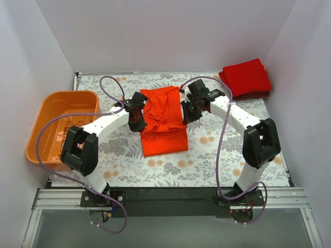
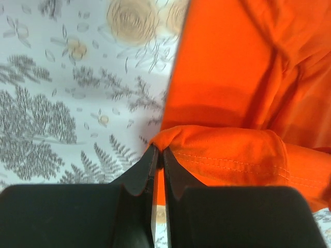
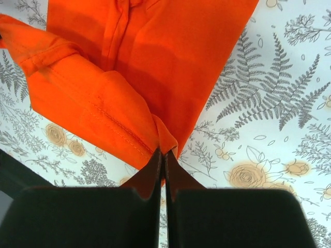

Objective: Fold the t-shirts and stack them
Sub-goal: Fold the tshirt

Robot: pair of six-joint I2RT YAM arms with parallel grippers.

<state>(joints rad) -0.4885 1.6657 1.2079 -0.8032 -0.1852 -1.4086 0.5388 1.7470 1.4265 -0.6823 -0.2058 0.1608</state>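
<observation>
The bright orange-red t-shirt (image 1: 164, 121) lies partly folded in the middle of the floral table. My left gripper (image 1: 137, 114) is shut on its left edge; the left wrist view shows the fingers pinching a hemmed fold (image 2: 222, 155). My right gripper (image 1: 189, 108) is shut on its right edge; the right wrist view shows the cloth (image 3: 129, 103) lifted off the table in the jaws. The deeper red t-shirt (image 1: 246, 78) lies folded at the back right corner.
A rigid orange plastic basket (image 1: 59, 126) stands at the left edge of the table. White walls close in the back and both sides. The floral cloth (image 1: 217, 155) covers the table, with a black strip along the near edge.
</observation>
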